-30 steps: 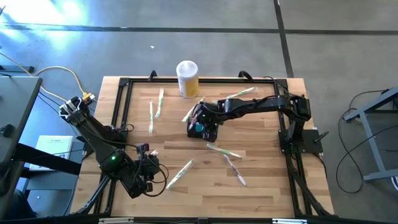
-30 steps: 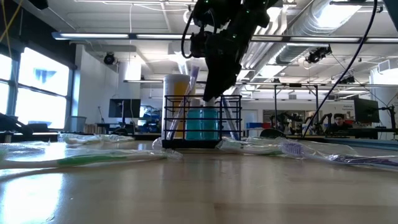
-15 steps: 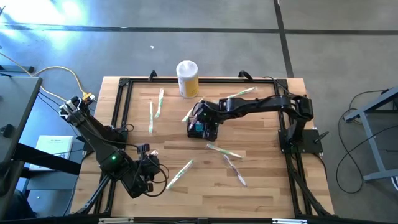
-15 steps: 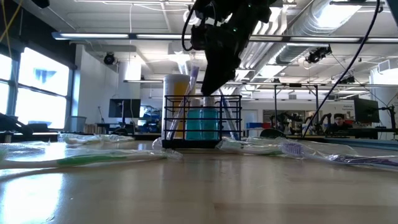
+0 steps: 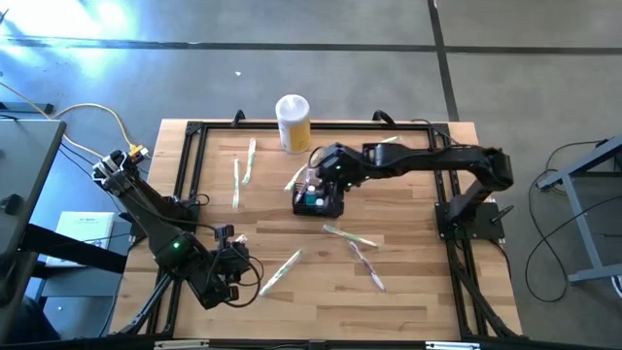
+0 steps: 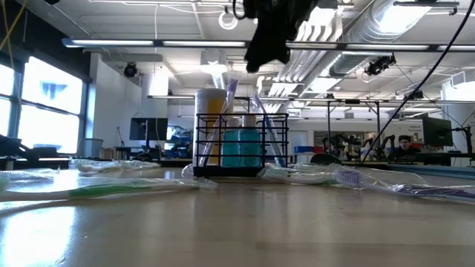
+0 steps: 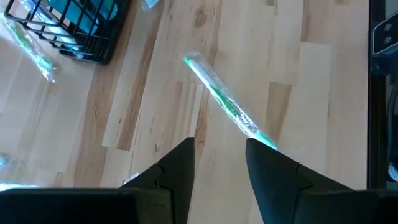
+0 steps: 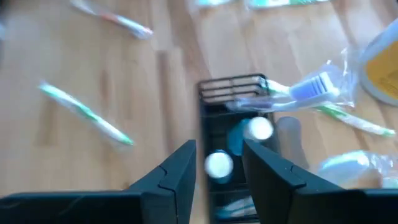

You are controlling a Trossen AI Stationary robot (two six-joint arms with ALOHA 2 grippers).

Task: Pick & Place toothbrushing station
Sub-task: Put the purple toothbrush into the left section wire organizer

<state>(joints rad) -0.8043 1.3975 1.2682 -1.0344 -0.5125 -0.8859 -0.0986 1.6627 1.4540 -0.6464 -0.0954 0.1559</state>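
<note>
Two arms | right gripper (image 5: 326,170) at 12 o'clock directly above toothbrushing station (image 5: 317,197), fingers parted, empty | left gripper (image 7: 219,163) far at 7 o'clock, parted, empty

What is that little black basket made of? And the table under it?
The black basket looks like thin metal wire with a dull black coating: you can see straight through its open grid of bars to the teal bottles inside. The table looks like light wood, probably smooth and sealed: it shows joined planks with grain lines and a soft shine in the low view.
</note>
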